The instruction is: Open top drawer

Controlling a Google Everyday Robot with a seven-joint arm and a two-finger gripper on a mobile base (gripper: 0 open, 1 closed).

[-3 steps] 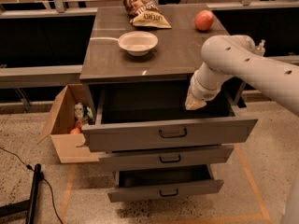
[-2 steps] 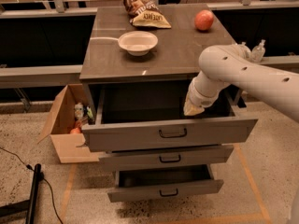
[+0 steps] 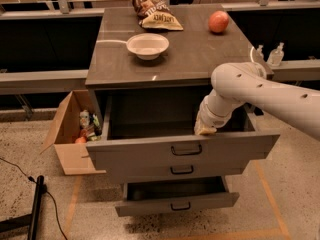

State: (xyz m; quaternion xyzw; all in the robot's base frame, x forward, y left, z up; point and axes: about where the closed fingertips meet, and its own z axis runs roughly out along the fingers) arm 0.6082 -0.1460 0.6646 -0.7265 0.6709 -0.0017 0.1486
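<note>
The top drawer (image 3: pixel 135 154) of the grey cabinet stands pulled out, its dark inside showing. Its front panel carries a small dark bail handle (image 3: pixel 186 149) at the middle. My white arm comes in from the right and bends down into the drawer. My gripper (image 3: pixel 205 129) sits just behind the front panel, right of the handle, with its tip hidden behind the panel edge.
The middle drawer (image 3: pixel 145 173) is nearly flush; the bottom drawer (image 3: pixel 150 205) is partly out. On the cabinet top (image 3: pixel 200 59) lie a white bowl (image 3: pixel 147 45), a chip bag (image 3: pixel 154 11) and a red apple (image 3: pixel 218 21). An open cardboard box (image 3: pixel 67 134) stands at left; a black pole (image 3: pixel 35 204) lies on the floor.
My arm and gripper have shifted a little to the left inside the drawer. The drawer is pulled out a little further than before.
</note>
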